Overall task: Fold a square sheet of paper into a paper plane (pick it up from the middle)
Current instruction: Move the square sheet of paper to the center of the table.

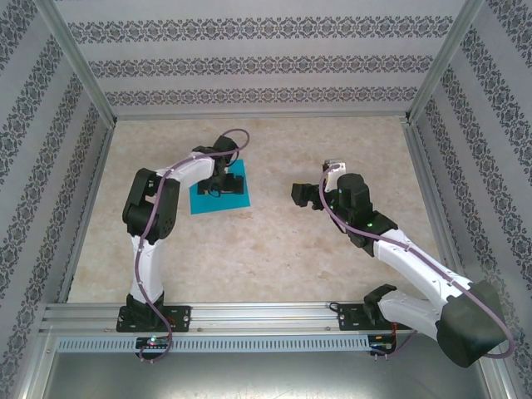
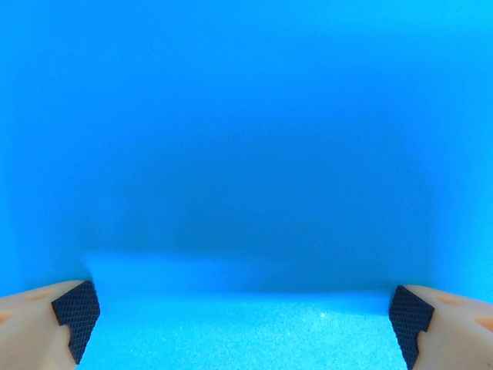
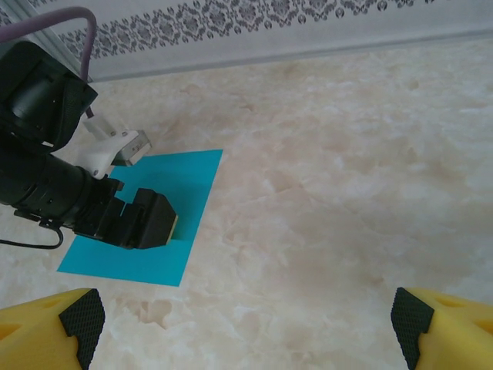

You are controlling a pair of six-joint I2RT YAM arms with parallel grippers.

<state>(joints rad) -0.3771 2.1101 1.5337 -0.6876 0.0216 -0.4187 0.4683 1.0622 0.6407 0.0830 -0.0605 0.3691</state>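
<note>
Left arm [image 1: 141,266] and right arm [image 1: 416,264]: white links, black joints, purple cable [image 1: 245,143] along each. Left pincer [image 2: 243,320] orange-fingered, right pincer [image 3: 246,320] yellow; black textured pads [image 2: 77,316] on both.

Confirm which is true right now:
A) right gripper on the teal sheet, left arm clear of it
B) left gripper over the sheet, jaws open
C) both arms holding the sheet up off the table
B: the left gripper is down over the square sheet of paper with its jaws spread wide. The sheet lies flat on the table, and the right gripper is open and off to the side of it.
</note>
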